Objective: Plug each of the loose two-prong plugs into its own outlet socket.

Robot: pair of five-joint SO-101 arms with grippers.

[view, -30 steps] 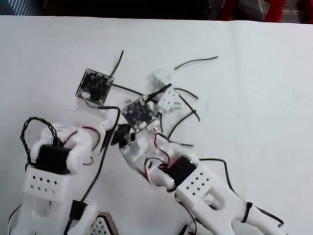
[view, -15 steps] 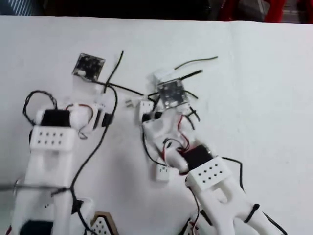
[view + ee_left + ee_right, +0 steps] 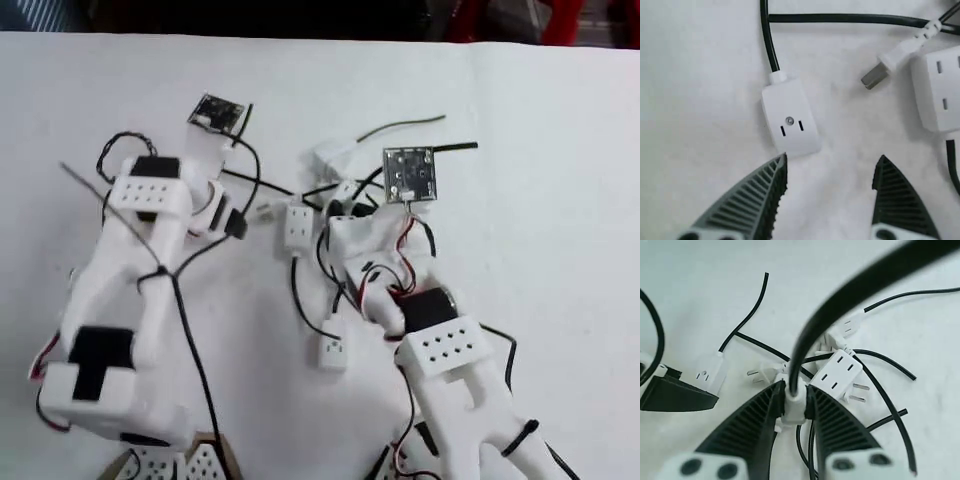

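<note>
On the white tabletop (image 3: 540, 200), the left tool (image 3: 832, 160) stands wide open beside the multi-outlet block (image 3: 298, 225), one fingertip (image 3: 776, 175) just beside a small single socket (image 3: 790, 120). The right tool (image 3: 795, 387), on the block's other side, is clamped on a white plug (image 3: 794, 409). A loose plug (image 3: 879, 70) lies between socket and block.

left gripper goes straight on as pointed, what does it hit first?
Probably the small white outlet socket: the open left gripper points just past it, one fingertip at its near corner. The loose plug lies farther on. Height over the table is unclear.
</note>
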